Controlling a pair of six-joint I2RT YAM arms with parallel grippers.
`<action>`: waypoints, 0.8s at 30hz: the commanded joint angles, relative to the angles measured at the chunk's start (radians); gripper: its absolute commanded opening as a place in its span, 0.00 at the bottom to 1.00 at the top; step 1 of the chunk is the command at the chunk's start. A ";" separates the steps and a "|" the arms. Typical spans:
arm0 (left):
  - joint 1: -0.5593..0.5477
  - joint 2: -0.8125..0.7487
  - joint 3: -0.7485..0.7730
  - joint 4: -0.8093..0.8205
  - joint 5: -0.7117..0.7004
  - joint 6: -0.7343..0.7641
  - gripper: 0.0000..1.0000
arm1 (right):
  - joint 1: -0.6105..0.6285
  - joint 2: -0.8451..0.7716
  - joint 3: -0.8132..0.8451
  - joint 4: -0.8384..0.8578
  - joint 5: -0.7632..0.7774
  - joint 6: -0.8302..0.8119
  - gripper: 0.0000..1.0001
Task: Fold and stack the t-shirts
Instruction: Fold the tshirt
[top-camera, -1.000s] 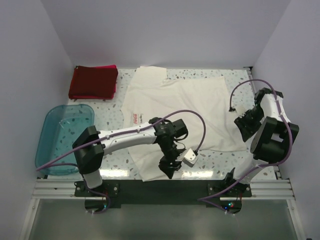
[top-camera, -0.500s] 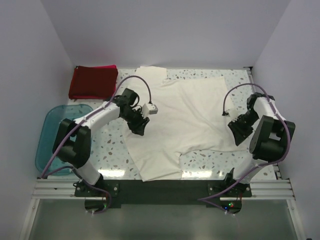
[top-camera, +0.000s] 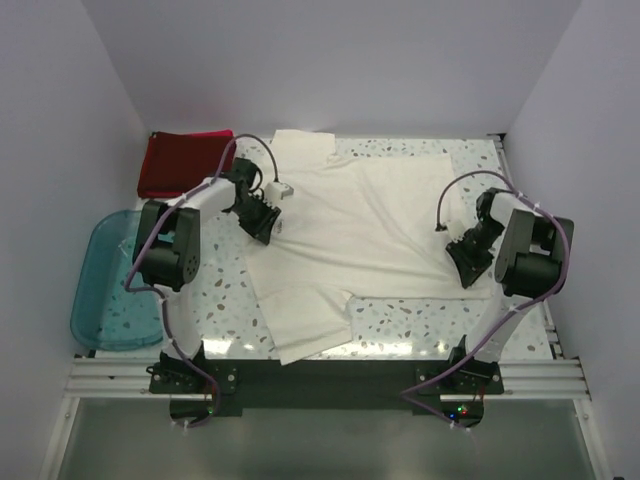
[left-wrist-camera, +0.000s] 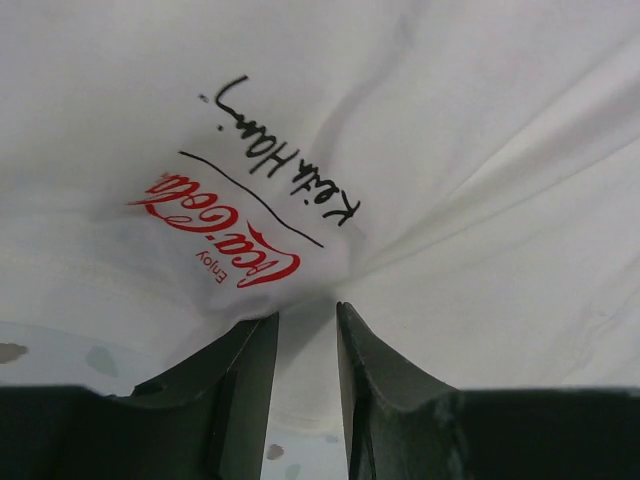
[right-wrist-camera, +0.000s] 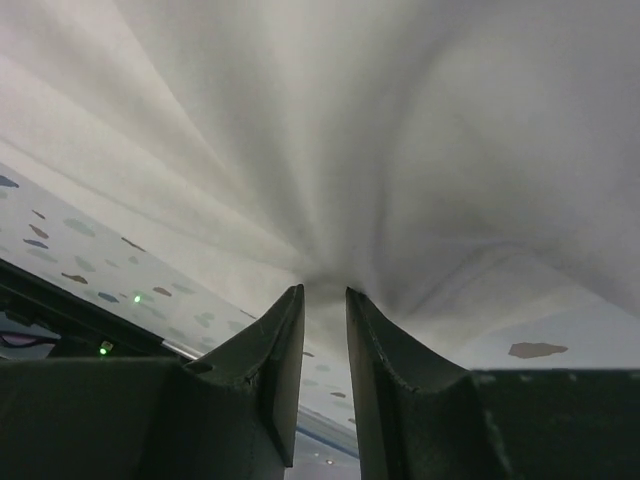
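Speckled tabletop (top-camera: 225, 300): a folded dark red shirt (top-camera: 180, 165) lies upper left, seen only from above. At mid-frame the left gripper (top-camera: 262, 222) presses, part open, near the left edge of the spread cream-white t-shirt (top-camera: 370, 230), and the right gripper (top-camera: 468, 262) presses near its right edge. The cloth looks soft, light and limp, best held by its edges. Only the wrist views show the folds under parted jaws and the red script (left-wrist-camera: 215, 230).

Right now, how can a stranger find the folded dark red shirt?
On the speckled table, go to the far left corner, beyond the teal tub. The dark red shirt lies there, folded square. Unlike the cream-white shirt spread out beside it, it is dark and folded.
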 joint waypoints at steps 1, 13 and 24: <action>0.077 0.144 0.088 0.065 -0.155 0.024 0.36 | 0.007 0.039 0.076 0.080 0.001 0.060 0.28; 0.080 0.093 0.313 -0.126 0.185 0.140 0.54 | -0.002 0.134 0.563 -0.223 -0.355 0.128 0.36; 0.079 0.151 0.358 -0.009 0.032 0.032 0.55 | 0.130 0.269 0.562 0.049 -0.132 0.251 0.32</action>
